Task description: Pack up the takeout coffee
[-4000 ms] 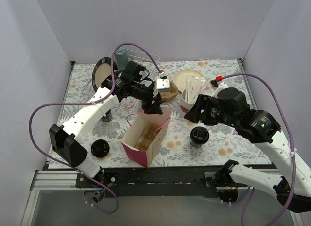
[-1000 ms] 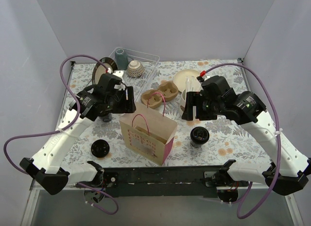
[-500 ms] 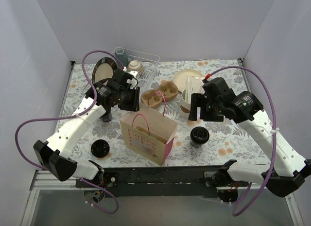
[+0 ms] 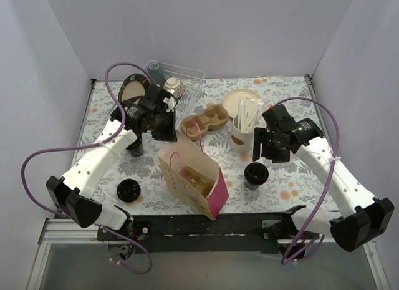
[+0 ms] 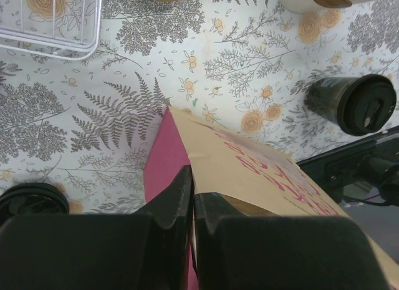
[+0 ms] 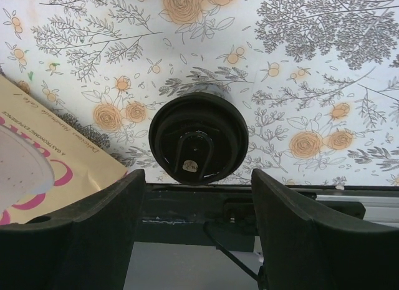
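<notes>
While the left gripper [image 5: 192, 178] is pinched shut on the top edge of the paper bag [image 4: 216, 191], the bag stands in the lower middle of the overhead view. Its mouth is open and its pink side faces the lower right. In the left wrist view the two black fingers meet on the brown paper where it joins the pink panel.

The right gripper [image 6: 194, 183] hangs with its jaws spread wide and holds nothing. It is directly above a coffee cup [image 4: 256, 173], right of centre in the overhead view. In the right wrist view the round black lid sits centred between the two fingers, and neither finger touches it. This cup stands on the flowered table [image 4: 293, 178], just right of the bag.

A second cup [image 4: 128, 190] with the same black lid stands at the lower left, left of the bag and apart from it.

Above the bag lie a brown cardboard cup carrier [image 4: 206, 121] and a white cup of stirrers [image 4: 243, 133]. A wire basket [image 4: 187, 78] sits at the upper middle.
</notes>
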Motion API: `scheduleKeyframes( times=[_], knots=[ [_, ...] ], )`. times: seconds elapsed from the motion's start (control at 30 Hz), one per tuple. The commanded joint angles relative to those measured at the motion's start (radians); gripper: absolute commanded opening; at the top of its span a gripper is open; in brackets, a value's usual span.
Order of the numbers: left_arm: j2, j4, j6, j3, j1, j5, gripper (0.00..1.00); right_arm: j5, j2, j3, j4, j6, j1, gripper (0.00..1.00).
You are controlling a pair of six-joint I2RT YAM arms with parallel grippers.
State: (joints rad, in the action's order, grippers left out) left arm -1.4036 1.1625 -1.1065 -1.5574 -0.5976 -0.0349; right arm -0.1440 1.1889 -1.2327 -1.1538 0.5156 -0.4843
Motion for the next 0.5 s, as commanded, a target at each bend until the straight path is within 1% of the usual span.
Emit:
scheduleKeyframes(
  times=[0.0,0.13,0.3,0.37,0.4,0.43,0.47],
  knots=[
    [-0.046,0.062,-0.110,-0.098,0.070,0.023,0.00,0.049,-0.006,0.050,0.095,-0.009,0.003,0.77],
    [-0.041,0.036,-0.133,-0.096,0.157,0.010,0.00,0.060,0.015,0.078,0.103,0.000,0.003,0.78],
    [-0.060,0.046,-0.145,-0.099,0.168,0.012,0.00,0.052,0.008,0.127,0.123,0.027,0.003,0.79],
    [-0.054,0.060,-0.159,-0.090,0.168,0.013,0.11,0.047,0.005,0.145,0.134,0.035,0.003,0.79],
    [-0.049,0.060,-0.159,-0.089,0.168,0.007,0.19,0.046,0.003,0.150,0.137,0.035,0.003,0.79],
    [-0.041,0.060,-0.158,-0.086,0.168,0.001,0.32,0.046,0.003,0.156,0.138,0.035,0.003,0.79],
    [-0.025,0.059,-0.156,-0.079,0.168,-0.006,0.37,0.046,0.006,0.160,0.140,0.037,0.004,0.79]
  ],
)
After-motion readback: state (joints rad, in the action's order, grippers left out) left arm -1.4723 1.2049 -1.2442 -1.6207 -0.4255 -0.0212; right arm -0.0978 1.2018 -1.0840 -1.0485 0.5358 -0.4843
